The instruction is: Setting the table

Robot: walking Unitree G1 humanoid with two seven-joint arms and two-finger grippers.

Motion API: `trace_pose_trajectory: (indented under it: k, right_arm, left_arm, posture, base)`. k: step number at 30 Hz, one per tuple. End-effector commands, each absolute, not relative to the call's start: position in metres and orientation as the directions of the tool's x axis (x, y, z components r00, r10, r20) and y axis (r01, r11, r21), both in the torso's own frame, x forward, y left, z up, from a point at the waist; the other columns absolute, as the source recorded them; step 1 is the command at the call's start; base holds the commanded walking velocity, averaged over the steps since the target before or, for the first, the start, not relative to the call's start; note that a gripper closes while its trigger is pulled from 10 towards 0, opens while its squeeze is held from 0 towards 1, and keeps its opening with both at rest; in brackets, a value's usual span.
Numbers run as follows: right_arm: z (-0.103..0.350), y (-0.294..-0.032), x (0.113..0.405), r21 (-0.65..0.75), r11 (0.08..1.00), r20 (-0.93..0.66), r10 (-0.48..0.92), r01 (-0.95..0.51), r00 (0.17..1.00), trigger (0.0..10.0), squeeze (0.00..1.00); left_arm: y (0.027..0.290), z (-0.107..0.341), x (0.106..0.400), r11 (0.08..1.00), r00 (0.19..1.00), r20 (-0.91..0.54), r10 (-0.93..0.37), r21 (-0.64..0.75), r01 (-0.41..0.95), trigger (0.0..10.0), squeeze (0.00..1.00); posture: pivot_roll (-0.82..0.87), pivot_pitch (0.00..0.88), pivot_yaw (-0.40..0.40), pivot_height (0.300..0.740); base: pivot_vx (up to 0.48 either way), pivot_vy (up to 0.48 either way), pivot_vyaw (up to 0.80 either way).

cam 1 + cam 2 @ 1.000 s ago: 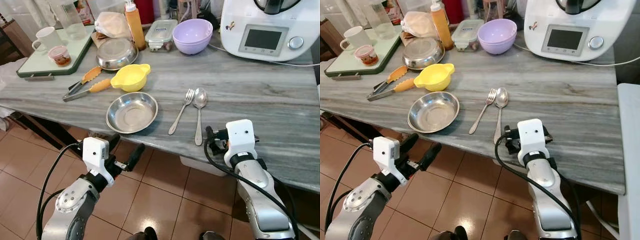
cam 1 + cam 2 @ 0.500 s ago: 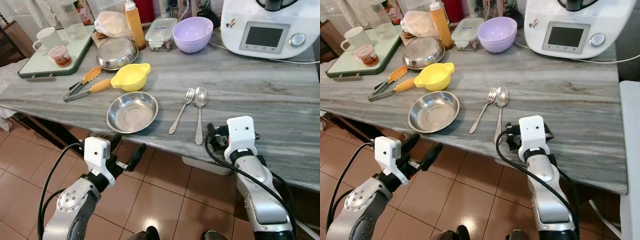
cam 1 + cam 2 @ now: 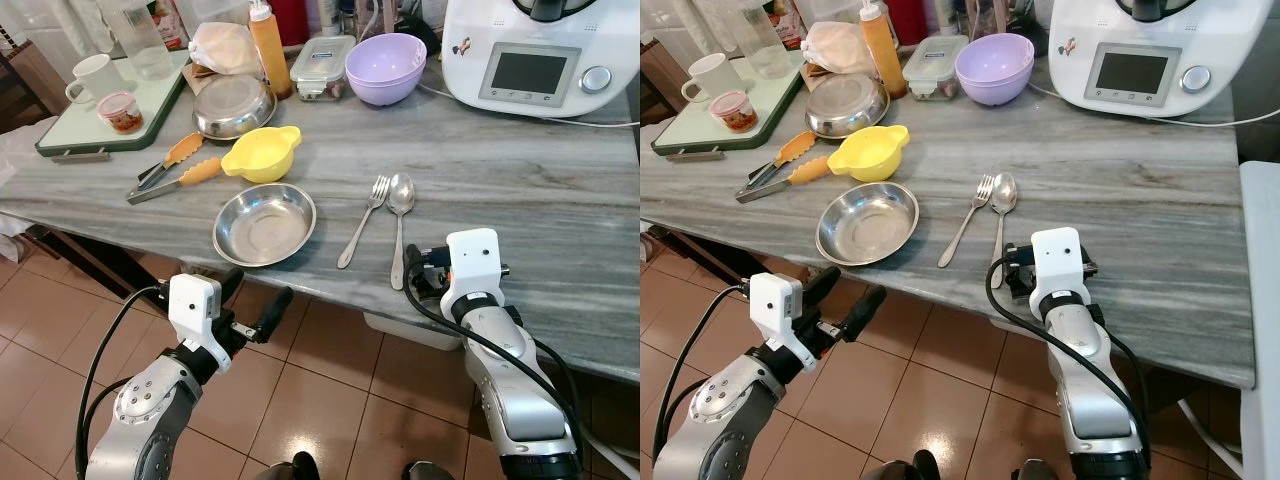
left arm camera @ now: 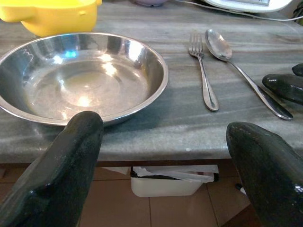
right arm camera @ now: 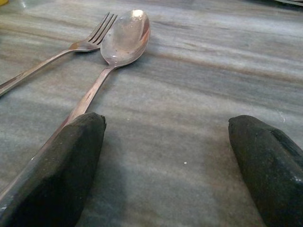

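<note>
Polished steel spoon [image 3: 399, 214] lies on veined marble beside the wide-spread right gripper [image 5: 165, 156].

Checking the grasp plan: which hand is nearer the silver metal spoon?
Right. The right hand sits open at the silver metal spoon handle end; the left hand hangs open just in front of the table edge.

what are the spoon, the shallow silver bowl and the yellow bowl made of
Spoon: looks like polished steel, with mirror-like glints on its bowl.
Shallow silver bowl: likely stainless steel, with a brushed sheen and bright reflections inside.
Yellow bowl: probably plastic, opaque and evenly coloured with moulded lips, though silicone is possible.
</note>
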State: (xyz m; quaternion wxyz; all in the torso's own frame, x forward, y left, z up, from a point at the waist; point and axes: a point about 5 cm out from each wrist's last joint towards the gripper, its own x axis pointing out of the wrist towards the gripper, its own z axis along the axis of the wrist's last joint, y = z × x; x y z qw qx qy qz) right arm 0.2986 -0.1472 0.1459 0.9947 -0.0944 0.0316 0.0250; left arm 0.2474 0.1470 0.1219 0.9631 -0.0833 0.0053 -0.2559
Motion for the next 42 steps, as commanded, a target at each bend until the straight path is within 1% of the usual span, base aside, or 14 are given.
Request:
trace_pose_trajectory:
  k: [1, 17, 18, 19, 21, 29, 33, 42]
  right_arm:
    - [0.142, -0.141, 0.298, -0.172, 0.982, -0.093, 0.067, -0.082, 0.993, 10.0, 0.15]
    - [0.141, -0.140, 0.299, -0.170, 0.982, -0.096, 0.070, -0.085, 0.993, 10.0, 0.15]
    - [0.140, -0.124, 0.306, -0.059, 0.990, -0.144, 0.116, -0.125, 0.983, 10.0, 0.14]
    - [0.140, -0.119, 0.308, -0.027, 0.990, -0.157, 0.131, -0.137, 0.979, 10.0, 0.15]
    - [0.141, -0.117, 0.308, -0.012, 0.990, -0.163, 0.140, -0.144, 0.977, 10.0, 0.15]
    - [0.139, -0.121, 0.308, -0.002, 0.992, -0.186, 0.125, -0.127, 0.975, 10.0, 0.15]
    - [0.144, -0.124, 0.308, -0.018, 0.993, -0.163, 0.115, -0.120, 0.980, 10.0, 0.15]
    - [0.153, -0.141, 0.300, -0.157, 0.985, -0.071, 0.061, -0.072, 0.996, 10.0, 0.15]
  left_arm:
    - [0.151, 0.117, 0.246, 0.860, 0.871, 0.003, -0.491, -0.161, 0.485, 10.0, 0.00]
    - [0.151, 0.117, 0.246, 0.860, 0.872, 0.003, -0.490, -0.162, 0.484, 10.0, 0.00]
    - [0.154, 0.117, 0.245, 0.862, 0.873, 0.000, -0.488, -0.156, 0.482, 10.0, 0.00]
    - [0.154, 0.117, 0.245, 0.863, 0.873, -0.001, -0.487, -0.155, 0.481, 10.0, 0.00]
    - [0.155, 0.117, 0.245, 0.863, 0.874, -0.001, -0.486, -0.154, 0.481, 10.0, 0.00]
    - [0.155, 0.117, 0.244, 0.865, 0.875, 0.000, -0.484, -0.156, 0.478, 10.0, 0.00]
    - [0.155, 0.117, 0.244, 0.864, 0.875, 0.001, -0.484, -0.157, 0.478, 10.0, 0.00]
    - [0.154, 0.126, 0.249, 0.880, 0.892, 0.020, -0.451, -0.160, 0.448, 10.0, 0.00]
  posture:
    - [-0.17, 0.200, 0.199, 0.740]
    - [-0.17, 0.200, 0.199, 0.740]
    - [-0.15, 0.186, 0.184, 0.740]
    - [-0.15, 0.186, 0.184, 0.740]
    - [-0.15, 0.186, 0.184, 0.740]
    - [-0.15, 0.188, 0.180, 0.740]
    - [-0.15, 0.188, 0.180, 0.740]
    - [-0.17, 0.195, 0.172, 0.740]
  base:
    - [0.000, 0.000, 0.00]
    - [0.000, 0.000, 0.00]
    - [0.000, 0.000, 0.00]
    - [0.000, 0.000, 0.00]
    - [0.000, 0.000, 0.00]
    - [0.000, 0.000, 0.00]
    - [0.000, 0.000, 0.00]
    - [0.000, 0.000, 0.00]
